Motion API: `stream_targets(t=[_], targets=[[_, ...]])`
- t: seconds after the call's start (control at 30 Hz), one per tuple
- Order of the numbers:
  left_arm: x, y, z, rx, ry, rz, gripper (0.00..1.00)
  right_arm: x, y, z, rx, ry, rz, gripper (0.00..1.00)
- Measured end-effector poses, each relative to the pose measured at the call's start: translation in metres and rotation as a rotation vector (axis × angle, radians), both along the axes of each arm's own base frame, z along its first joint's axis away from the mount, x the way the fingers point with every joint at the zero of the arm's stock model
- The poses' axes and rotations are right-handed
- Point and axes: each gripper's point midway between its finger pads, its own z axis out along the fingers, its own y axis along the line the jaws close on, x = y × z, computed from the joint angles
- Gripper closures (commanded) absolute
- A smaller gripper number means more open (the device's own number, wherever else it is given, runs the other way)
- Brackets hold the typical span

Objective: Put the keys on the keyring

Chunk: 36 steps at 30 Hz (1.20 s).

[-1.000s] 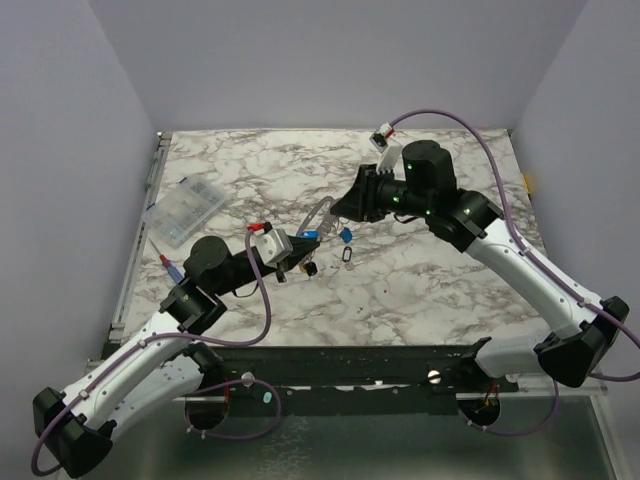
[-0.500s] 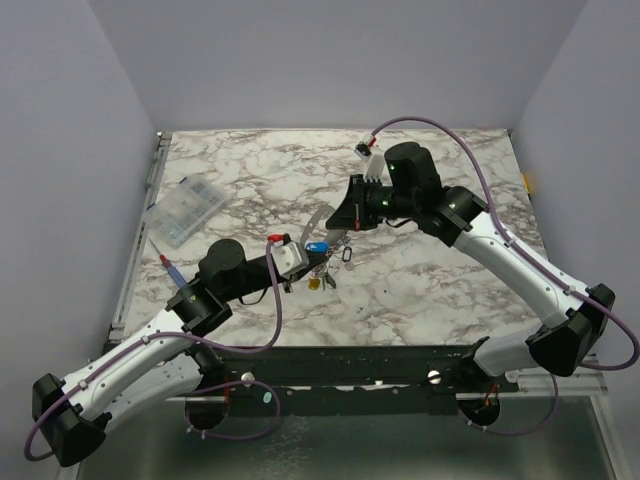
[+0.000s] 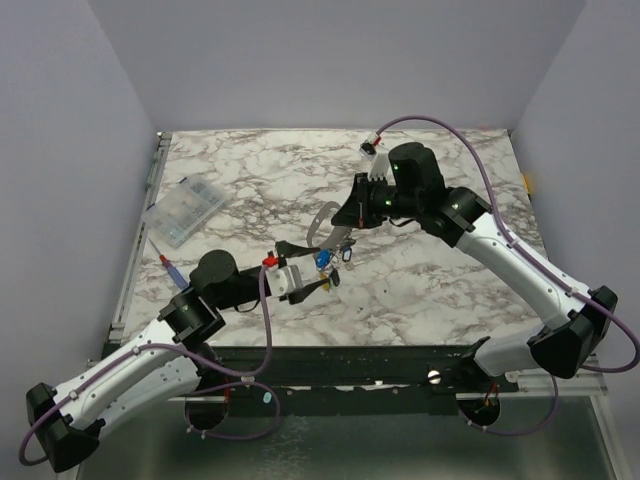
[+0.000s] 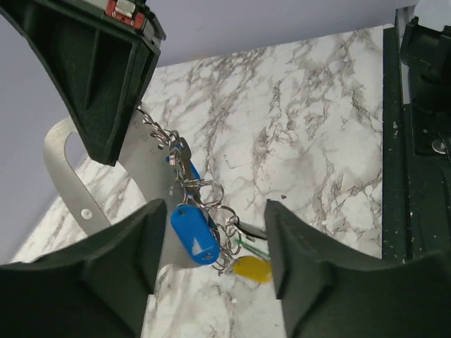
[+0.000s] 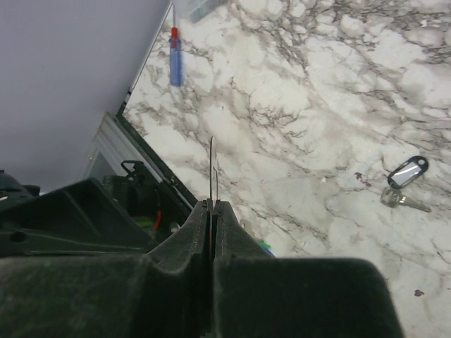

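My right gripper (image 3: 347, 218) is shut on a flat silvery metal strip (image 4: 144, 176), which the right wrist view shows edge-on (image 5: 212, 172) between the closed jaws (image 5: 212, 204). From the strip hang the keyring's thin wire loops (image 4: 211, 203) with a blue-tagged key (image 4: 194, 234) and a yellow-tagged one (image 4: 252, 268). My left gripper (image 4: 215, 227) stands open around this bunch (image 3: 324, 262), its fingers apart from it. A dark-tagged key (image 5: 406, 172) lies alone on the marble (image 3: 347, 254).
A clear compartment box (image 3: 185, 211) sits at the table's left. A blue-and-red pen-like tool (image 5: 175, 56) lies near the left edge (image 3: 170, 266). Purple cables arc over both arms. The black frame rail (image 4: 416, 176) runs along the near edge.
My left gripper has opened and let go of the hanging bunch. The right gripper shut on the strip and has stayed shut, holding it lifted.
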Motion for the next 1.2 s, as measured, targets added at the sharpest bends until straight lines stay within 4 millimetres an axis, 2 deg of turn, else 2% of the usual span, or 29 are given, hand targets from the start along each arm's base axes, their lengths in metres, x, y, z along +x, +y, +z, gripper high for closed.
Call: stream_targets(t=[0.17,0.3,0.37,0.43,0.53,0.77,0.93,1.07,1.2], targets=[[-0.014,0.012,0.016,-0.039,-0.091,-0.015,0.32,0.006,-0.007,0.0,-0.017,-0.042,-0.017,0.99],[-0.017,0.017,0.026,-0.054,-0.11,-0.012,0.45,0.005,-0.008,0.01,0.002,-0.081,-0.013,0.99],[-0.014,0.014,0.026,-0.048,-0.088,-0.007,0.52,0.005,-0.008,0.014,0.015,-0.1,-0.011,0.99],[-0.009,0.01,0.025,-0.037,-0.054,0.003,0.55,0.005,-0.008,0.016,0.022,-0.114,-0.007,0.99],[0.001,0.001,0.025,-0.028,0.0,0.018,0.56,0.004,-0.008,0.014,0.026,-0.121,0.004,0.99],[0.015,-0.013,0.012,-0.003,0.074,0.034,0.57,-0.001,-0.008,0.007,0.027,-0.128,0.026,0.99],[0.028,-0.025,0.01,0.012,0.097,0.048,0.58,-0.003,-0.008,0.009,0.035,-0.145,0.043,0.99],[0.035,-0.031,0.008,0.02,0.106,0.052,0.72,-0.005,-0.01,0.013,0.039,-0.168,0.052,0.99],[0.04,-0.038,0.01,0.017,0.103,0.054,1.0,-0.004,-0.012,0.013,0.035,-0.186,0.054,0.99]])
